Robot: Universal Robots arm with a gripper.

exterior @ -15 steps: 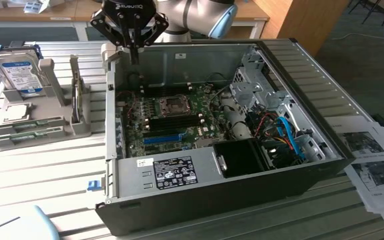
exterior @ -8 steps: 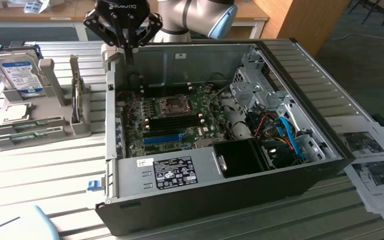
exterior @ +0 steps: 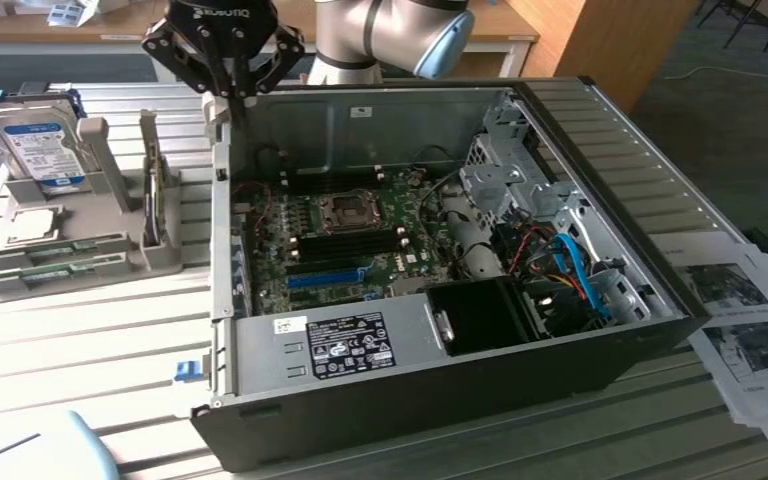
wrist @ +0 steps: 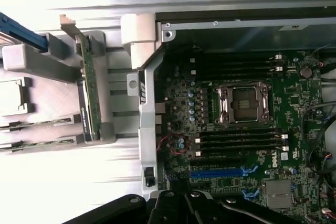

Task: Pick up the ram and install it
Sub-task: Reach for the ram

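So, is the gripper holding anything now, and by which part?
Nothing: the gripper hangs empty by the computer case; the ram lies in its grey holder.

- Gripper (exterior: 228, 93): black.
- Arm (exterior: 384, 30): silver-grey with a pale blue cap.
- Ram (exterior: 61, 250): green.
- Holder (exterior: 111, 200): plain grey.
- Hard drive (exterior: 35, 140): silver with a blue-and-white label.
- Motherboard (exterior: 357, 245): dark green, with a bright blue slot (exterior: 327, 277).
- Case (exterior: 398, 400): black outside, bare grey metal inside.
- Table (exterior: 77, 340): pale, slatted.
- Papers (exterior: 744, 330): white with black print.
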